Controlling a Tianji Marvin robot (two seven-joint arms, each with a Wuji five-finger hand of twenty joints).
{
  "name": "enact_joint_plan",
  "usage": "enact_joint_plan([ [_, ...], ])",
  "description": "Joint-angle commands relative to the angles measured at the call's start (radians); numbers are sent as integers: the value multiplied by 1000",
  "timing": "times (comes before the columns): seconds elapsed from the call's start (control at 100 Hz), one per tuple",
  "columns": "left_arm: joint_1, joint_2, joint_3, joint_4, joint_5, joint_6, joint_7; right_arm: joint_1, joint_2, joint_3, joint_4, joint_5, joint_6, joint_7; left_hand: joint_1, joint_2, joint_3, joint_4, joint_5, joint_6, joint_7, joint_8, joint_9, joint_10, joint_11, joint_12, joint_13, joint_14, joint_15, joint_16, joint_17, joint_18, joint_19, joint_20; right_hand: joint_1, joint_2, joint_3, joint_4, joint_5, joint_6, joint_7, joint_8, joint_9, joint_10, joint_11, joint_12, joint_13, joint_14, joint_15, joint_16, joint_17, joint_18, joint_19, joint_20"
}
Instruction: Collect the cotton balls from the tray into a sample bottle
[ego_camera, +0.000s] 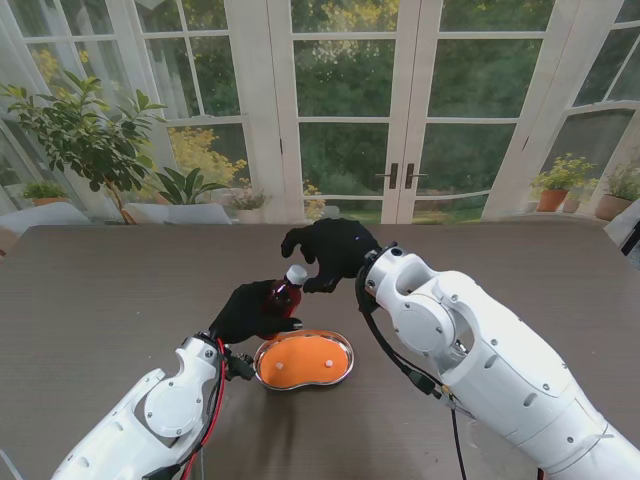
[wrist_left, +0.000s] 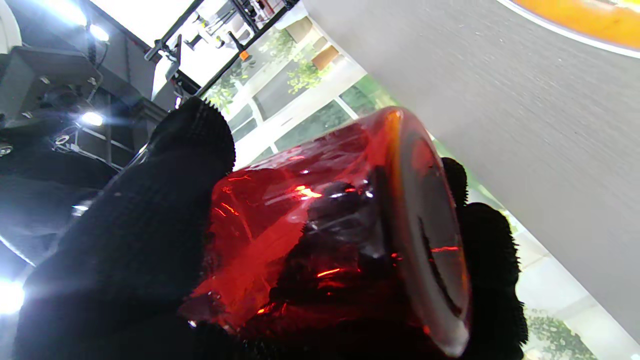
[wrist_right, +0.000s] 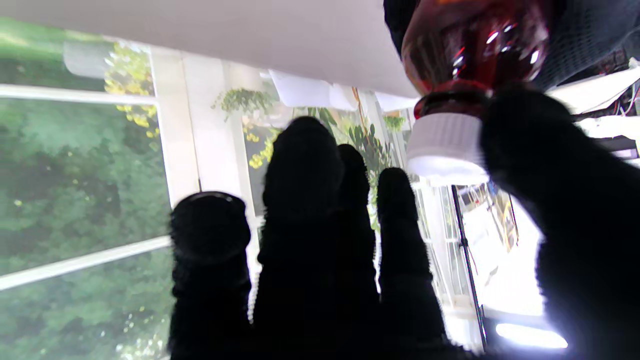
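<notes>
Landmark: kidney-shaped steel tray (ego_camera: 343, 352) with orange liner, on the dark table (ego_camera: 100, 290). Two small white cotton balls (ego_camera: 327, 360) lie in it. Left hand (ego_camera: 245, 312), just beyond the tray's far-left rim, fingers clamped round a red sample bottle (ego_camera: 284, 297), tilted, white cap (ego_camera: 296, 274) on. Right hand (ego_camera: 330, 252), farther from the tray, fingers spread; thumb (wrist_right: 545, 165) beside the cap, contact cannot tell.
</notes>
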Motion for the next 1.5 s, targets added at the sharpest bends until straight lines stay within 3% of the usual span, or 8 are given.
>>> enact_joint_plan([
  [0.0, 4, -1, -2, -7, -1, 3, -20, -3, 12, 5, -24, 24, 7, 22, 181, 192, 154, 10, 79, -231, 175, 34, 62, -106, 4, -1, 0, 2, 12, 18, -49, -29, -27, 10, -83, 10, 18, 17, -47, 45, -11, -32, -43, 1, 1, -12, -20, 6, -7, 15, -26, -30, 4, 14],
  [0.28, 4, -1, -1, -7, -2, 3, -22, -7, 16, 7, -48, 32, 84, 59, 180, 193, 152, 9, 78, -230, 174, 34, 62, -105, 5, -2, 1, 2, 12, 19, -49, -29, -26, 10, -271, 423, -246, 34, 77, 42, 21, 7, -24, 46, 18, -14, -7, 51, 42, 22, -20, -10, 34, 57],
  [0.55, 6, -1, -3, -9, -1, 4, -23, 5, 11, -29, -33, -31, 128, 30, 179, 195, 152, 9, 78, -232, 174, 35, 62, -106, 5, -4, 1, 0, 13, 19, -49, -29, -26, 11, -273, 544, -380, 59, 266, -10, 84, 80, 51, 53, 19, -3, 68, 44, 58, 21, 37, 10, 57, 46],
  [0.75, 8, -1, -5, -10, -1, 5, -22, 12, 11, -45, -27, -39, 121, 26, 178, 196, 152, 9, 78, -231, 174, 35, 61, -108, 5, -4, 1, 0, 13, 18, -49, -29, -27, 11, -237, 528, -385, 69, 374, -52, 121, 110, 85, 46, 22, 5, 75, 39, 79, 32, 52, 17, 62, 42],
  [0.93, 9, -1, -6, -11, -1, 5, -22, 15, 7, -52, -15, -38, 94, 2, 178, 196, 152, 8, 78, -232, 174, 35, 60, -107, 5, -5, -1, 1, 12, 18, -49, -29, -27, 11, -141, 458, -225, 63, 425, -99, 141, 150, 121, 23, 33, 18, 76, 25, 121, 32, 63, 21, 70, 36],
  [1.0, 11, 0, -6, -12, -2, 6, -23, 15, 7, -50, -14, -31, 85, 0, 178, 197, 151, 8, 78, -232, 174, 35, 61, -107, 5, -5, -1, -1, 12, 18, -50, -29, -27, 11, -78, 418, -197, -51, 401, -125, 216, 18, 127, 20, 34, 19, 76, 21, 125, 24, 62, 20, 71, 33],
  [1.08, 12, 0, -7, -13, -1, 8, -22, 13, 5, -47, -11, -24, 70, -8, 179, 196, 151, 8, 78, -229, 173, 35, 60, -106, 5, -6, 0, 2, 12, 18, -50, -30, -28, 11, -11, 369, -167, -99, 339, -158, 280, -57, 129, 12, 35, 18, 77, 15, 131, 26, 61, 15, 74, 34],
  [1.49, 11, 1, -5, -13, -5, 10, -29, 19, -2, -45, 10, -11, 14, -51, 180, 198, 149, 9, 78, -228, 171, 36, 60, -106, 5, -8, -2, 3, 11, 18, -52, -28, -29, 11, 154, 206, -43, -102, 227, -178, 310, -141, 147, -5, 31, 60, 79, -12, 157, 28, 64, -5, 84, 31],
])
